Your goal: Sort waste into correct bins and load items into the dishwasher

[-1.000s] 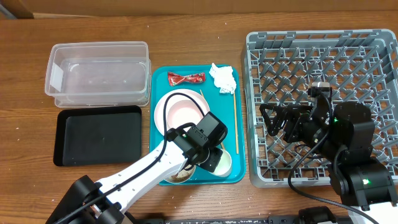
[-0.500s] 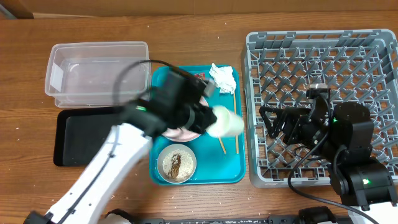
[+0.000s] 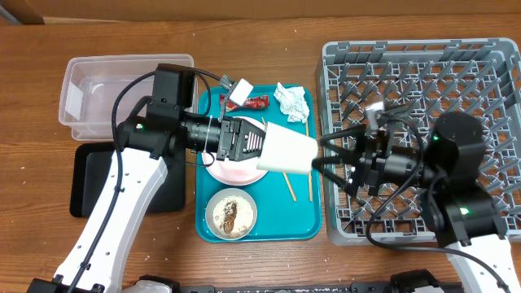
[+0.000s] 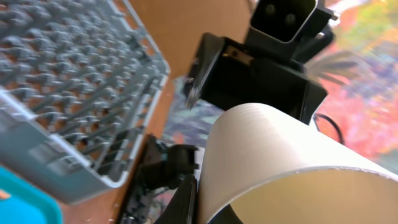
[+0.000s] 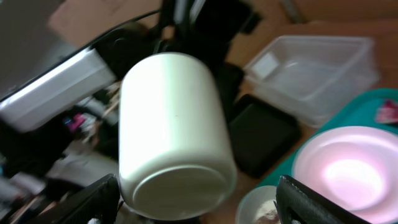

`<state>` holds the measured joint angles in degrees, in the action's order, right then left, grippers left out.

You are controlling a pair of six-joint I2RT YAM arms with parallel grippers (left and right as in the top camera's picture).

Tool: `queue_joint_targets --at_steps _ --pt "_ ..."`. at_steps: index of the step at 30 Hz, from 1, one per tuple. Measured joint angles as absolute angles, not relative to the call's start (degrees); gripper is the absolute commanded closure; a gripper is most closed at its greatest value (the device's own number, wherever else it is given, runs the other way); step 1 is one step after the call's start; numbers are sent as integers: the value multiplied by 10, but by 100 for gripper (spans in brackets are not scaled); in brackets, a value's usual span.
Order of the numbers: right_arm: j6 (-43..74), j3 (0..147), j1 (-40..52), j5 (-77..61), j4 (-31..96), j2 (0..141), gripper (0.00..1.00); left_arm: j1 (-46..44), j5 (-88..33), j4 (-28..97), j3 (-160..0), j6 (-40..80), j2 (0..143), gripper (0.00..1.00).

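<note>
Overhead: left gripper (image 3: 257, 145) clamps the cup (image 3: 286, 150) sideways above the tray's (image 3: 306, 229) right edge, base toward the rack (image 3: 496, 65). Right gripper (image 3: 324, 153) is spread wide at that base, contact unclear. Likely a handover for racking.

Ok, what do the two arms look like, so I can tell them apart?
Left arm: white links, black joints, black gripper, a black cable looping off it. Right arm: mostly black, round joints, small green lights, black cables.
</note>
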<state>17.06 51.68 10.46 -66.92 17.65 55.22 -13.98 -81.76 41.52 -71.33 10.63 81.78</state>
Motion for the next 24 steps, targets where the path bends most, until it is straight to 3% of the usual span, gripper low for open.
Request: queue_joint_targets --at_steps 13,22,24 --pt "173 517 132 -732 142 561 22 -111 -864 405 -713 103 818 96" --pt "229 517 194 -646 109 561 21 -170 -837 402 -713 103 818 96" --pt "234 517 201 -625 103 560 27 -175 -831 403 -713 103 818 96"
